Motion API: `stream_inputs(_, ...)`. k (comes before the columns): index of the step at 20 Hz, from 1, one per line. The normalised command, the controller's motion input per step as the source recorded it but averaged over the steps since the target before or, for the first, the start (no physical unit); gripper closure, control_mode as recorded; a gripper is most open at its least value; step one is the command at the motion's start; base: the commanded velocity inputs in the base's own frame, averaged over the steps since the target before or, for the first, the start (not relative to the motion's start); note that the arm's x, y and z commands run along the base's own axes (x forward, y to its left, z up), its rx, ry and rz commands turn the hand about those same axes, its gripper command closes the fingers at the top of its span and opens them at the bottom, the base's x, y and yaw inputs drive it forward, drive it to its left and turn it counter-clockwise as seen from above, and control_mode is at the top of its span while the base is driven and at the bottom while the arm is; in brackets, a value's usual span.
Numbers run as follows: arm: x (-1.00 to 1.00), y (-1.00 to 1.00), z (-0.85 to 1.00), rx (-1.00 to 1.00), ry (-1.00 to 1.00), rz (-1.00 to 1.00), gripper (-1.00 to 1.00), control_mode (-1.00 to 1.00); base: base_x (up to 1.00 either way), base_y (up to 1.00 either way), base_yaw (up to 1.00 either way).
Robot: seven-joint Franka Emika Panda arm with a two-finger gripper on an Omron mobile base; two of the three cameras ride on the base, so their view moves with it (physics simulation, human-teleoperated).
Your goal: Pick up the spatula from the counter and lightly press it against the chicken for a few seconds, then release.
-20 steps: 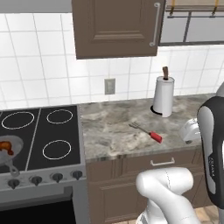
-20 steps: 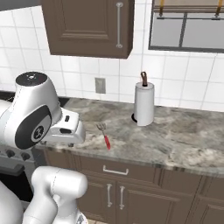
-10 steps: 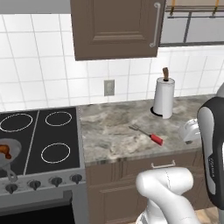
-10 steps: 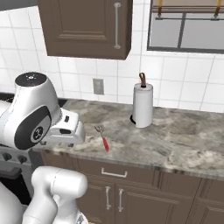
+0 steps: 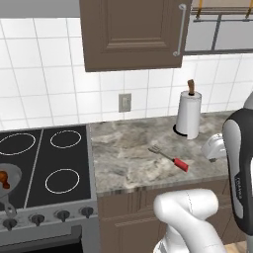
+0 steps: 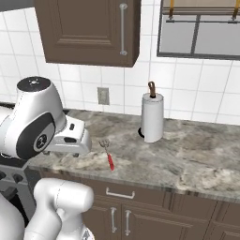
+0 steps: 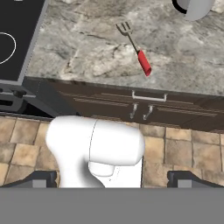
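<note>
The spatula [image 5: 170,158] [image 6: 108,157] lies flat on the marble counter, its red handle toward the front edge and its metal slotted head toward the wall. In the hand view the spatula [image 7: 135,47] is near the top, far from my gripper [image 7: 116,180], whose fingertips [image 7: 43,178] stand wide apart with nothing between them. My gripper is open and held back off the counter's front edge. The chicken [image 5: 4,178], a brown-orange piece, sits in a grey pan [image 5: 18,173] on the stove at the far left.
A paper towel roll [image 5: 189,114] [image 6: 152,117] stands upright at the back of the counter behind the spatula. The black stovetop [image 5: 49,158] adjoins the counter's left end. Brown drawers [image 7: 148,103] run below, and a wall cabinet [image 5: 133,34] hangs above.
The whole picture has shifted slightly, so the camera has moved. The spatula, roll and pan have kept their places. My gripper has stayed open.
</note>
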Motion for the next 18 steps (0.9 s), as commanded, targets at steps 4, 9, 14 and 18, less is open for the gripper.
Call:
stream_inputs(4,0.00,0.00,0.00,0.00,0.00,0.00,-1.00,1.00,0.14,-0.04,0.00)
stream_inputs(9,0.07,0.00,-0.06,0.00,0.00,0.00,-1.00,-1.00,0.03,0.00,0.00)
stream_inputs(14,0.08,-0.02,-0.09,0.00,0.00,0.00,-1.00,-1.00,0.00,0.00,0.00)
stream_inputs(18,0.08,-0.04,-0.09,0.00,0.00,0.00,-1.00,-1.00,0.00,0.00,0.00)
